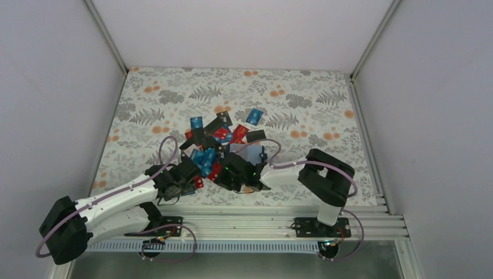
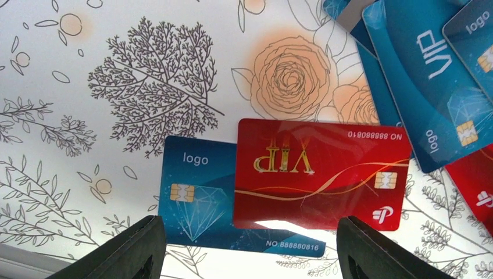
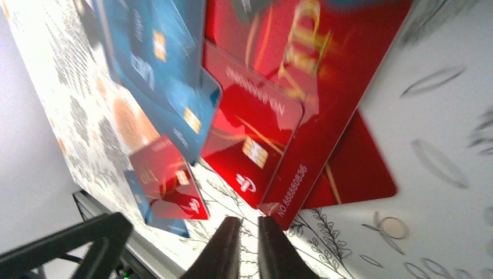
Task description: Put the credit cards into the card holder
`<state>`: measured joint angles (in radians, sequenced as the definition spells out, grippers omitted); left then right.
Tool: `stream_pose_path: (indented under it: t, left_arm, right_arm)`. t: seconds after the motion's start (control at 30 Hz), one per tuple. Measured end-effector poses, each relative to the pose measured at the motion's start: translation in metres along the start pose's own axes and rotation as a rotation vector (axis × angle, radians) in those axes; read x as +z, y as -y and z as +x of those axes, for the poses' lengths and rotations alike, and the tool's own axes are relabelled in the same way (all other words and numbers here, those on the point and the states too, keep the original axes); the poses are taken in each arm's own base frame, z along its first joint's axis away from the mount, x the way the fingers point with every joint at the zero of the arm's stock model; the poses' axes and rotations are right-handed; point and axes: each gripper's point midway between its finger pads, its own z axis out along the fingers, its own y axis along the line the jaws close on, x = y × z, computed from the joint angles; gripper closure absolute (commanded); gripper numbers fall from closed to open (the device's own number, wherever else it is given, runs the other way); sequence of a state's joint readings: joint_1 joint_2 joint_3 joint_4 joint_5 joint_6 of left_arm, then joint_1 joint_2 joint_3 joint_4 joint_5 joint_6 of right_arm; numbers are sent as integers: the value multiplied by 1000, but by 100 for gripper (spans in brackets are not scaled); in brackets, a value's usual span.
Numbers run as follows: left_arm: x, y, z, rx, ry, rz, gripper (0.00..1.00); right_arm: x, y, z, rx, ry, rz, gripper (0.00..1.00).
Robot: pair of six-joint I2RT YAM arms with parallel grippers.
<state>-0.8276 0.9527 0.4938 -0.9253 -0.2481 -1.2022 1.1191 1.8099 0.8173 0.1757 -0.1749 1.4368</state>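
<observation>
Credit cards heaped mid-table; card holder beside them, half hidden by right arm. Left gripper jaws wide apart over red card; right gripper jaws together, view blurred.

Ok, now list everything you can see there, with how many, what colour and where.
credit cards: many, too piled to count; red, blue, a few black; heaped mid-table toward the near side.
card holder: one; pale blue inside showing, dark edge; right side of the heap.
tablecloth: one; white with grey leaves and orange flowers; covering the table.
rail: silver; near edge, under the arm bases.
left arm: white and black; left jaws wide open over a red card lapping a blue card.
right arm: white and black; right jaws nearly together beside red cards.
</observation>
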Motion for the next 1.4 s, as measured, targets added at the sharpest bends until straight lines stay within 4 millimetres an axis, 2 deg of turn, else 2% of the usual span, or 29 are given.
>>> stream_pose_path:
  t: [0.1,0.23,0.37,0.5,0.63,0.73,0.87,0.97,1.07,1.17,1.27,1.4]
  left_arm:
    - [1,2,-3,-13,16,1,26]
    - [2,6,-11,-18,42,3,27]
    - [-6,25,-33,-22,89,48,36]
    - [-7,44,-62,-38,123,89,39]
    - [2,51,-82,-23,117,90,41]
    - [10,57,-96,-14,95,118,39]
    - [14,59,-106,-13,78,175,35]
    - [19,58,-105,-13,61,221,35]
    - [29,55,-96,-8,27,251,35]
    - [37,52,-86,-4,-8,278,35]
    - [41,51,-81,-4,-24,302,35]
    - [41,57,-83,4,-19,338,35]
  right_arm:
    - [-16,-5,-15,-84,36,1,72]
    - [-37,-17,-32,-198,76,-28,66]
    - [-47,-23,-44,-295,83,-51,63]
    - [-40,-17,-50,-352,42,-47,58]
    - [-28,-14,-55,-372,-9,-47,59]
    - [-22,-26,-58,-392,-28,-70,60]
    - [-20,-55,-64,-439,-27,-123,62]
    - [-17,-73,-68,-475,-28,-159,65]
    - [-7,-76,-72,-494,-48,-166,65]
    - [7,-63,-74,-497,-81,-143,67]
    - [20,-41,-73,-489,-118,-96,68]
    - [22,-39,-77,-506,-121,-102,68]
